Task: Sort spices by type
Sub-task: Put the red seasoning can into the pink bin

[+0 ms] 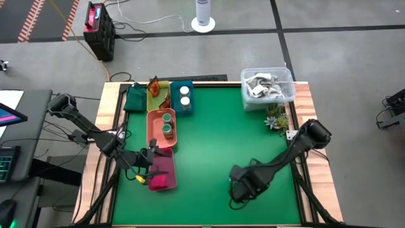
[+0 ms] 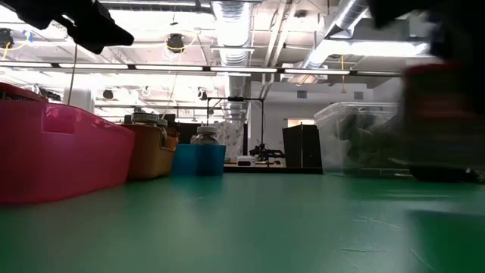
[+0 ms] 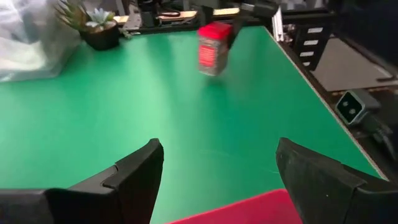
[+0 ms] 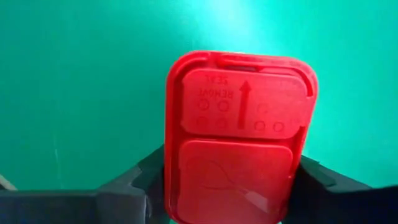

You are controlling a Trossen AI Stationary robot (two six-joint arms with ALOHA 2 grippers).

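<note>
Right gripper (image 4: 227, 180) has its fingers closed on the red-lidded spice tin (image 4: 239, 134), which is held above the green mat (image 1: 215, 139) near the front right. Next it probably needs a carry left to the pink tray (image 1: 166, 166), where the left gripper (image 1: 147, 159) waits partly open.
</note>
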